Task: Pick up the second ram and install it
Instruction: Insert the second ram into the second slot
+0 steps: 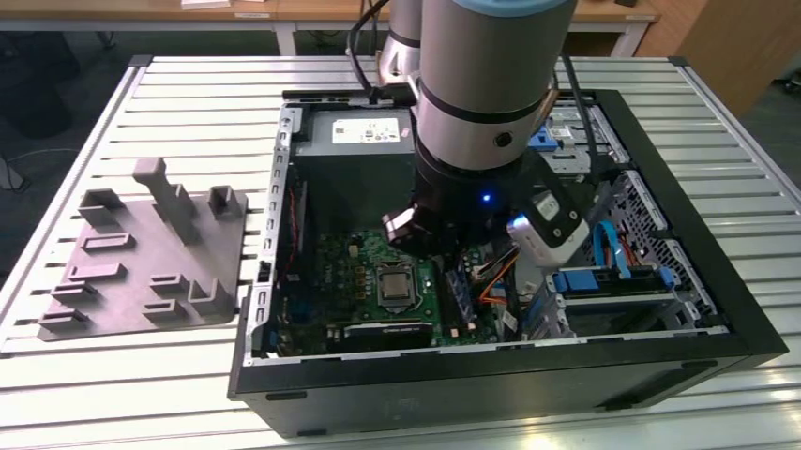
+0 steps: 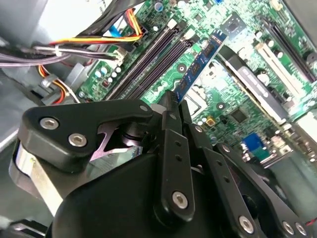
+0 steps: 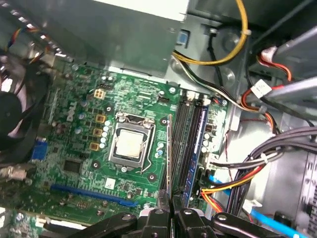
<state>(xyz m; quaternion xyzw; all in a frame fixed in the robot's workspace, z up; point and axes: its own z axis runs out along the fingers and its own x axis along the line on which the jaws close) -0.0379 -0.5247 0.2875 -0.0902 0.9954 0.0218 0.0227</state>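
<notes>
Held on edge as it is, the second ram [image 3: 168, 153] shows in the first wrist view as a thin dark line running up from the bottom centre of the frame, and in the second wrist view [image 2: 198, 67] as a narrow strip with a blue label slanting toward the upper right. The gripper [image 3: 171, 210] has its fingers [image 2: 171, 148] closed on one end of the stick, pinching its two flat faces, so the rest of the length stands out free above the green motherboard [image 3: 74, 153]. Judged from its shape, the stick is light and stiff but fragile: a thin circuit card that would not take bending or a twist, and whose smooth faces could slip in a loose pinch; the flat faces are the sound place to grip, away from the contact edge. In the first wrist view it hangs just beside the long black memory slots [image 3: 190, 144], to their left in the frame and roughly parallel to them, with the processor socket [image 3: 130, 144] further left; whether it touches the board cannot be told. In the exterior view the arm [image 1: 482, 103] reaches down into the open computer case [image 1: 701, 291], which rests on the slatted desk [image 1: 113, 394] beside the grey holder tray [image 1: 144, 267] at the frame's left.
</notes>
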